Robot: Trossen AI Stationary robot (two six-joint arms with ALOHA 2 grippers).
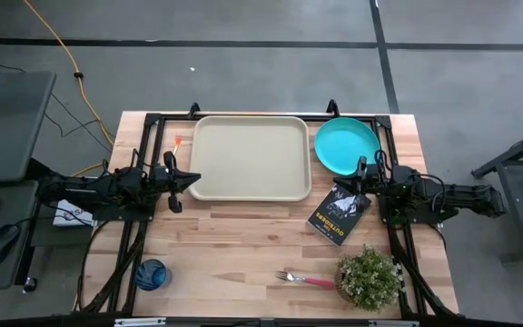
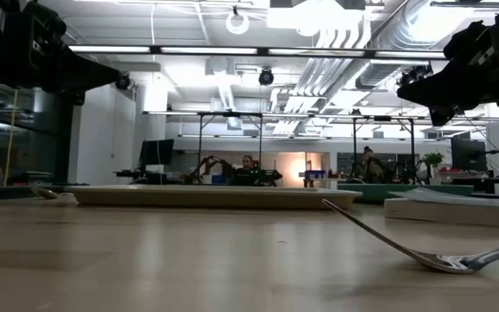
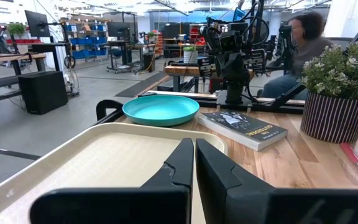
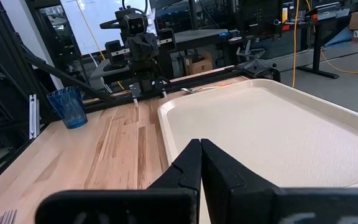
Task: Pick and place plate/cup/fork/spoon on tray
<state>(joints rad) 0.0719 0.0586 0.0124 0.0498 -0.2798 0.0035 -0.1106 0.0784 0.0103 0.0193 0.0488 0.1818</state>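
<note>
Near the top centre of the overhead frame sits the empty tray (image 1: 251,157); the plate (image 1: 346,144), thin, light and slick, lies just right of it, probably best pinched at its rim; the cup (image 1: 152,273) stands lower left, the fork (image 1: 305,279) lower centre beside a potted plant (image 1: 369,280); the spoon (image 4: 199,89) lies off the tray's left edge; left gripper (image 1: 193,181) and right gripper (image 1: 341,188) both hover closed, holding nothing.

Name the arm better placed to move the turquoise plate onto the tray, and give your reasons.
Right, probably. The right gripper hangs at the plate's near edge, and the plate lies just off the right side of the tray. The left gripper waits at the tray's left side, with the whole tray between it and the plate.
</note>
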